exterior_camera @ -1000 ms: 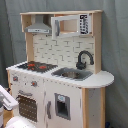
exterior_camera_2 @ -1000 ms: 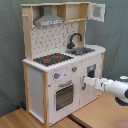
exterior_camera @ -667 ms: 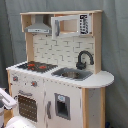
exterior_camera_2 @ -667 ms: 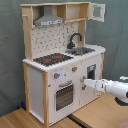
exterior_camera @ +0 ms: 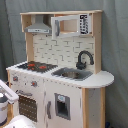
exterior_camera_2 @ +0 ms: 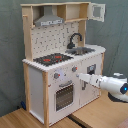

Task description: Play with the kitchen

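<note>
**One short reach separated the pincer from the kitchen's front panel**

One arm worked the scene, and in the second exterior view its pincer (exterior_camera_2: pixel 81 77) pointed straight at the front of the kitchen (exterior_camera_2: pixel 60 65), its tip lined up with but still well short of the panel between the oven door (exterior_camera_2: pixel 63 95) and the cupboard door (exterior_camera_2: pixel 91 75), just below the row of knobs (exterior_camera_2: pixel 74 69). The arm's long white body stretched away toward the second exterior view's right, roughly level, so its long axis ran nearly square into the kitchen's face. Exactly how far the tip was from the panel could not be made out. Nor could I tell how far apart the fingers stood, or whether they held anything.

The kitchen itself stood upright on the wooden worktop (exterior_camera_2: pixel 100 112), with the hob (exterior_camera_2: pixel 52 59) and the sink (exterior_camera_2: pixel 82 50) on its counter and the grey hood (exterior_camera_2: pixel 49 21) above. In the first exterior view only a part of the arm (exterior_camera: pixel 6 97) showed at the first exterior view's lower left, low down beside the oven side of the kitchen (exterior_camera: pixel 60 75).

In my judgement the coming move turned on that head-on line: the nearest things to work were the knob just above the tip and the oven door's handle (exterior_camera_2: pixel 65 85) just beside it toward the second exterior view's left.
</note>
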